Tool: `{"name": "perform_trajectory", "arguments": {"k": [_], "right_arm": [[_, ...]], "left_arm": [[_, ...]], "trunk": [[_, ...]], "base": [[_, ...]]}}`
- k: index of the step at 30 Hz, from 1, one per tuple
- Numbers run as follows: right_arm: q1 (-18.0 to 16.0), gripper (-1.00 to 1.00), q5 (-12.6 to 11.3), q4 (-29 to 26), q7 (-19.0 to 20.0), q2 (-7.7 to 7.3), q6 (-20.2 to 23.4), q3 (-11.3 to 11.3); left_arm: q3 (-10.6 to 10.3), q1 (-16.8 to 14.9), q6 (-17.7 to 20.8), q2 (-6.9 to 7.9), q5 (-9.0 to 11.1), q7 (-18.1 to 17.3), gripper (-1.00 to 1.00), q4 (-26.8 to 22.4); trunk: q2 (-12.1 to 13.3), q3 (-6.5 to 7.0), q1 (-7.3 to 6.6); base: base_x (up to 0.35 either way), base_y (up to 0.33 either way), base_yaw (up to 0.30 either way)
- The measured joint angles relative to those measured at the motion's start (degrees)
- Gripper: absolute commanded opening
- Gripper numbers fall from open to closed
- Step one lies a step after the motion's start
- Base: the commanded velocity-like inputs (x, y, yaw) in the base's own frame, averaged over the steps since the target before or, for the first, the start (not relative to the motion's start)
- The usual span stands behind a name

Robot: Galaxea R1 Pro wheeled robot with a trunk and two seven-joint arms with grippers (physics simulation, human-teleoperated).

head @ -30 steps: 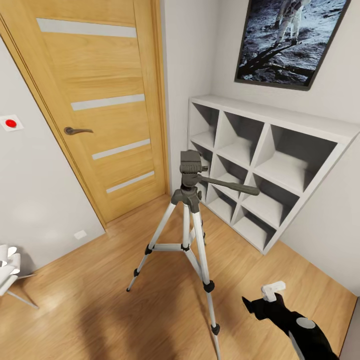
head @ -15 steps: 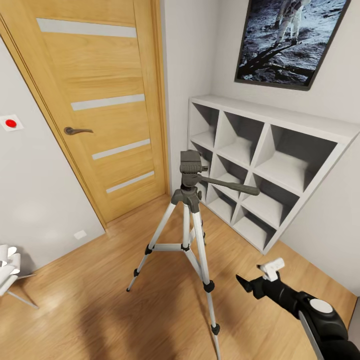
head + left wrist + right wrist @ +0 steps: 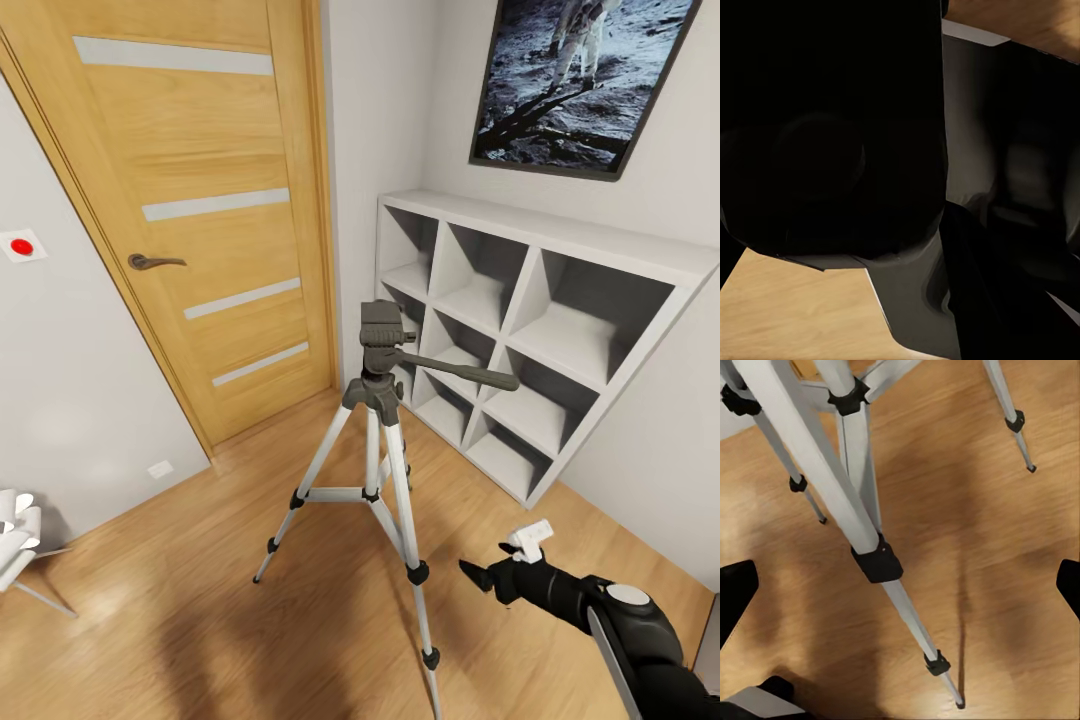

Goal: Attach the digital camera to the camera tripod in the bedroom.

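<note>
The light wood plank floor point(image 3: 200, 600) is carrying the camera tripod point(image 3: 378, 470), which is standing upright on three spread silver legs, its black feet touching the boards. In the right wrist view those legs point(image 3: 862, 510) are casting soft shadows across the planks. The white cube shelves point(image 3: 520, 350) are resting on the floor against the wall, just beyond the tripod.

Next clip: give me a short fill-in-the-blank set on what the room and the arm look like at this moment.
1. The camera tripod stands on the ____ floor.
2. Its pan handle points toward the white cube ____.
3. The right gripper has its fingers ____, with nothing between them.
4. On the wall above the shelves hangs a poster of an ____.

Missing words: wood; shelves; open; astronaut
</note>
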Motion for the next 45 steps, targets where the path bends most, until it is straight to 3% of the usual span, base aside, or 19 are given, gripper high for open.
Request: {"name": "perform_trajectory", "arguments": {"k": [4, 6, 7, 10, 12, 18, 27, 32, 37, 45], "right_arm": [[-2.2, 1.0, 0.1, 0.0, -0.2, 1.98, 2.4, 1.4], [-3.2, 1.0, 0.4, 0.1, -0.4, 3.55, 4.4, 2.1], [-3.9, 1.0, 0.5, 0.2, -0.7, 5.47, 5.9, 2.5], [-4.3, 1.0, 0.6, 0.3, -1.5, 7.57, 6.6, 2.8], [-4.5, 1.0, 0.5, 0.4, -1.7, 8.19, 6.7, 2.8], [-5.7, 1.0, 0.3, 3.0, -2.0, 9.36, 6.4, 2.9], [-11.4, 1.0, 0.8, 16.2, -2.2, 10.02, 1.6, 3.0], [-11.9, 1.0, 0.8, 17.6, -3.1, 10.17, 0.4, 3.0], [-12.0, 1.0, 0.4, 19.3, -6.1, 10.76, -5.4, 3.0], [-12.0, 1.0, 0.2, 23.2, -6.8, 11.0, -10.6, 3.1]], "left_arm": [[0.0, 0.0, 0.0, 0.0, 0.0, 0.0, -1.0, 0.0], [0.0, 0.0, 0.0, 0.0, 0.0, 0.0, -1.0, 0.0], [0.0, 0.0, 0.0, 0.0, 0.0, 0.0, -1.0, 0.0], [0.0, 0.0, 0.0, 0.0, 0.0, 0.0, -1.0, 0.0], [0.0, 0.0, 0.0, 0.0, 0.0, 0.0, -1.0, 0.0], [0.0, 0.0, 0.1, 0.0, 0.0, 0.0, -1.0, 0.0], [0.0, 0.0, 0.1, 0.0, 0.0, 0.0, -1.0, 0.0], [0.0, 0.0, 0.1, 0.0, 0.0, 0.0, -1.0, 0.0], [0.0, 0.0, 0.1, 0.0, 0.0, 0.0, -1.0, 0.0], [0.0, 0.0, 0.1, 0.0, 0.0, 0.0, -1.0, 0.0]], "trunk": [[0.0, 0.0, 0.0], [0.0, 0.0, 0.0], [0.0, 0.0, 0.0], [0.0, 0.0, 0.0], [0.0, 0.0, 0.0], [0.0, 0.0, 0.0], [0.0, 0.0, 0.0], [0.0, 0.0, 0.0], [0.0, 0.0, 0.0], [0.0, 0.0, 0.0]], "base": [[0.0, 0.0, 0.0], [0.0, 0.0, 0.0], [0.0, 0.0, 0.0], [0.0, 0.0, 0.0], [0.0, 0.0, 0.0], [0.0, 0.0, 0.0], [0.0, 0.0, 0.0], [0.0, 0.0, 0.0], [0.0, 0.0, 0.0], [0.0, 0.0, 0.0]]}}
